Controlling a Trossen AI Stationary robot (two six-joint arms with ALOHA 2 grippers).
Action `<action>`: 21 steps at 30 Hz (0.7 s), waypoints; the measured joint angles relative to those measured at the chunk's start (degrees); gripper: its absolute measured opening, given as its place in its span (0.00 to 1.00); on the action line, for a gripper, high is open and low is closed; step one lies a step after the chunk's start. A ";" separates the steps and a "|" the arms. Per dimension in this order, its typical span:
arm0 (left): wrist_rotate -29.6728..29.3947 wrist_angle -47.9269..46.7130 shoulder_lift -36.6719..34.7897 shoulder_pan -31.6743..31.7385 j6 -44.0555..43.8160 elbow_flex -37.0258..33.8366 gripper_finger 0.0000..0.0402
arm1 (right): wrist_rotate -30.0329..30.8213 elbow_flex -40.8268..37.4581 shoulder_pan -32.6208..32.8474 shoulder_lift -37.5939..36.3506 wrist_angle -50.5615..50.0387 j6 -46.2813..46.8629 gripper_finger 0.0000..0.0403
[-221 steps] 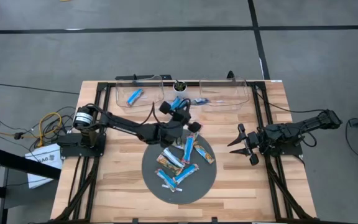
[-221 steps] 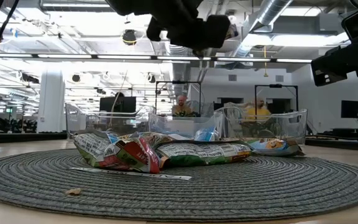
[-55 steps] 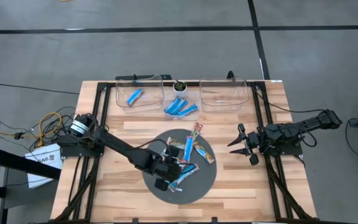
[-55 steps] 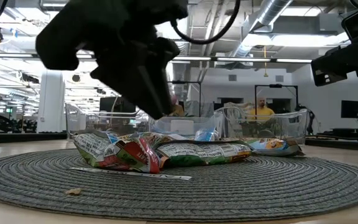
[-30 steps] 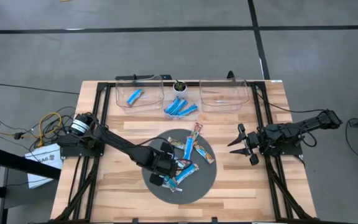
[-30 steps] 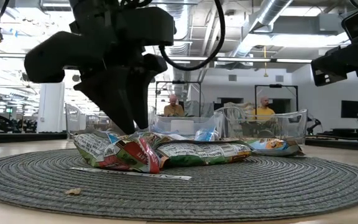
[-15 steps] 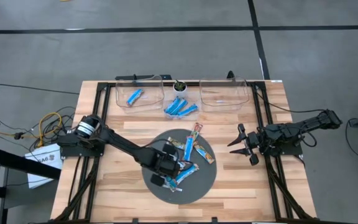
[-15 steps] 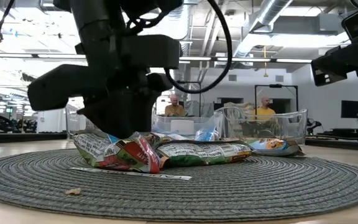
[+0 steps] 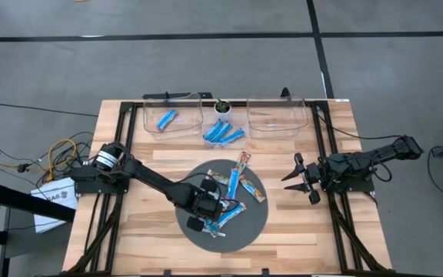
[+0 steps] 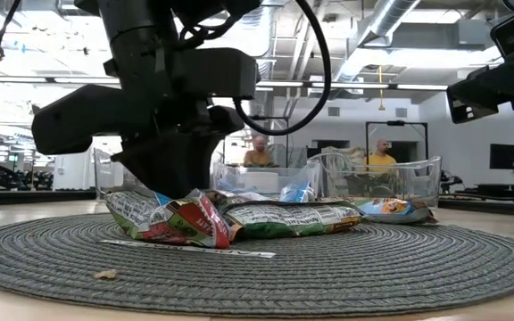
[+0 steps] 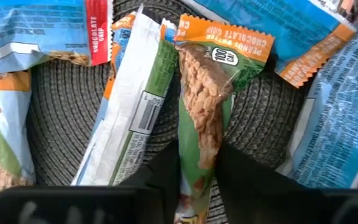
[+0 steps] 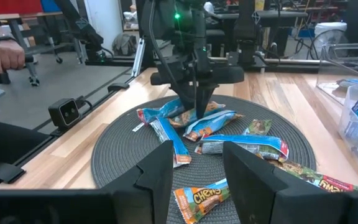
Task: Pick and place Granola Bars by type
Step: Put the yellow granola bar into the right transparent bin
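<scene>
Several granola bars (image 9: pixel 233 188) lie in a loose pile on a round grey woven mat (image 9: pixel 256 219): blue ones, blue-and-white ones and orange-and-green ones. My left gripper (image 9: pixel 206 208) stands low over the pile's left part, closing on an orange-and-green bar (image 11: pixel 207 93). A white-and-green bar (image 11: pixel 135 118) lies right beside that one. In the low view the left gripper (image 10: pixel 172 178) reaches down behind the nearest bars (image 10: pixel 172 218). My right gripper (image 9: pixel 298 177) waits open at the table's right side, clear of the mat. My left gripper is closing on the orange-and-green bar at its two long sides (image 11: pixel 197 155), well away from its orange crimped end (image 11: pixel 225 46). The fingers (image 11: pixel 166 177) come from above, pointing steeply down, and lie across the bar. The bar lies flat on the mat among the others.
Three clear bins stand at the table's far edge: the left bin (image 9: pixel 172 115) holds a blue bar (image 9: pixel 165 120), the right bin (image 9: pixel 277 114) stands past the middle one. More blue bars (image 9: pixel 223 132) lie in the middle bin. People sit in the room beyond (image 10: pixel 377 156).
My left gripper has sunk from high up near the mat's far edge down onto the bars at the mat's left part. The bars lie as they did. The right arm has kept still.
</scene>
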 joint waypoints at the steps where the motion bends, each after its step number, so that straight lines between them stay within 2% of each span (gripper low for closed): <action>1: 0.14 -0.01 0.00 0.00 -0.22 0.00 0.16 | 0.00 -0.02 -0.01 0.00 0.00 0.00 0.33; 7: 0.14 -0.01 0.00 0.00 -2.25 0.00 0.06 | 0.02 -0.01 -0.01 0.00 0.00 0.00 0.33; 17: -0.86 -0.24 -0.11 0.02 -5.28 0.83 0.08 | 0.00 -0.02 -0.02 0.00 0.00 0.00 0.33; 21: -2.47 0.14 -2.53 0.02 -5.32 1.61 0.06 | 0.01 0.00 -0.01 0.00 0.00 0.00 0.33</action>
